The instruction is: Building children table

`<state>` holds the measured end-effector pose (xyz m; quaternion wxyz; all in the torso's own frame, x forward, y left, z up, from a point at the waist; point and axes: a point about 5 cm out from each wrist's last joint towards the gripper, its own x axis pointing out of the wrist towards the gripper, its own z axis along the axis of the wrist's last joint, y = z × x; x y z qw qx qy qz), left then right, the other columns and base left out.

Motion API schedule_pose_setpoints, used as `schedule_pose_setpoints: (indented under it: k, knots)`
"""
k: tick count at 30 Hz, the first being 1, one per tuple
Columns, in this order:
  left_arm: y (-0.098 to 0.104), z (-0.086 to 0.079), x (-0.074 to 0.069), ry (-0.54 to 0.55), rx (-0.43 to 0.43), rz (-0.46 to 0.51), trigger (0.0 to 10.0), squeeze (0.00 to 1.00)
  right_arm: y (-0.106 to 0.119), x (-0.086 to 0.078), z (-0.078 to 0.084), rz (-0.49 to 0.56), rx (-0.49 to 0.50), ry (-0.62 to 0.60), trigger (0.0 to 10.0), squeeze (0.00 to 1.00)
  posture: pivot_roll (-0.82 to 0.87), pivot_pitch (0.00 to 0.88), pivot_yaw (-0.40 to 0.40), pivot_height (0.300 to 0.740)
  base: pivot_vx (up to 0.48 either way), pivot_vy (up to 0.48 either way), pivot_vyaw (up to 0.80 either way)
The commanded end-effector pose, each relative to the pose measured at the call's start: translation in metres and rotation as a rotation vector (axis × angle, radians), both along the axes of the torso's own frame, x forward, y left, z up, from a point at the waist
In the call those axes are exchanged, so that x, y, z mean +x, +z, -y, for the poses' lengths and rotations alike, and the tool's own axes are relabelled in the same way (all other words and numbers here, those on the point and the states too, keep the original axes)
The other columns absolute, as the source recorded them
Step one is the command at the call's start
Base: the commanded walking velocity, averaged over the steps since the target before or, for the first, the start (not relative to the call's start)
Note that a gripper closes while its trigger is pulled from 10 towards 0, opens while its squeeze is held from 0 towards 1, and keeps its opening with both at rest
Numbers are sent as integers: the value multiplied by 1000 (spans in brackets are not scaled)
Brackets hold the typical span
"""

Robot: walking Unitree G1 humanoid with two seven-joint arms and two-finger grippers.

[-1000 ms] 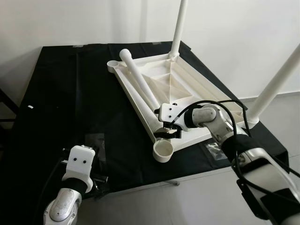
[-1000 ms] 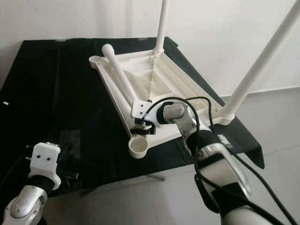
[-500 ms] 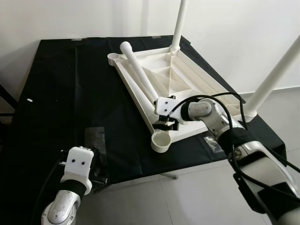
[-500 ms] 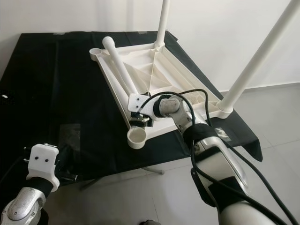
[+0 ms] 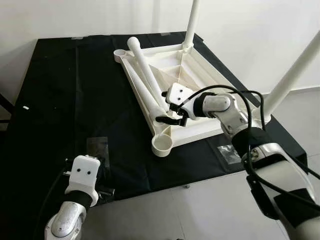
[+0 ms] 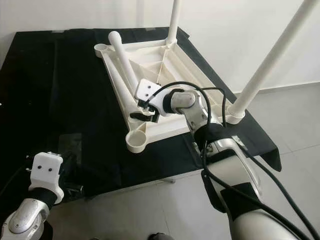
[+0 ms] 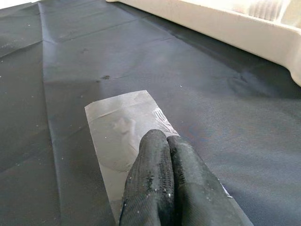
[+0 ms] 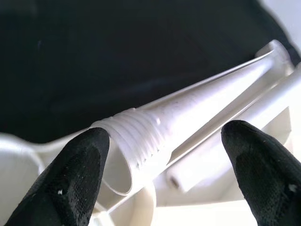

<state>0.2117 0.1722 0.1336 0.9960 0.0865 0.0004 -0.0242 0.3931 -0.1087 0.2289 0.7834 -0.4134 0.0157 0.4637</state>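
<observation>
I had the white tabletop (image 5: 200,80) lying upside down on the black-draped desk (image 5: 60,100), two of its legs already standing up from the far corner and the corner nearest my right shoulder. Over the last second my right hand (image 5: 170,114) had crept along the loose leg (image 5: 146,75) away from the empty corner socket (image 5: 162,144), from almost over the socket to a spot a little further up the leg. The whole picture had also slid as the head moved, so I could not say how much of that was the arm and how much the camera.

The right hand's fingers (image 8: 80,174) were spread wide, one on each side of the leg's threaded end (image 8: 136,141), not touching it as far as I could tell. To me that meant the grasp was still to come: the hand was lined up on the end that must go into the socket.

The leg lay flat along the tabletop's rim on the side away from my right shoulder, its long axis running from the rounded foot at the far corner down to the threaded end just short of the empty socket. A second loose leg (image 8: 244,117) lay close beside it, further in.

My left hand (image 7: 162,183) hovered low over the desk's near edge, fingers pressed together, over a clear plastic bag (image 7: 120,129).
</observation>
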Motion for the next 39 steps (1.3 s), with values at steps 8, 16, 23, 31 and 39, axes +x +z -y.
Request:
schedule_pose_setpoints:
  k: [8, 16, 23, 31, 39]
  knots:
    - [1, 1, -3, -3, -8, -7, 10000, 0, -32, -5, -6, -75, -113, -8, 10000, 0, -179, 150, -86, 740, 0, 0, 0]
    - [1, 1, -3, 2, -11, -5, 10000, 0, -20, 2, -15, -15, -62, -65, 10000, 0, -182, 152, -89, 740, 0, 0, 0]
    - [1, 2, -3, 2, -16, -7, 10000, 0, -8, 9, -9, 27, -17, -153, 10000, 0, -184, 155, -93, 740, 0, 0, 0]
    - [3, 2, -5, 4, -23, -4, 10000, 0, -10, 13, -7, 67, -44, -218, 10000, 0, -181, 171, -94, 740, 0, 0, 0]
    - [5, 2, -7, 6, -24, -3, 10000, 0, -14, 13, -18, 113, -47, -240, 10000, 0, -184, 187, -96, 740, 0, 0, 0]
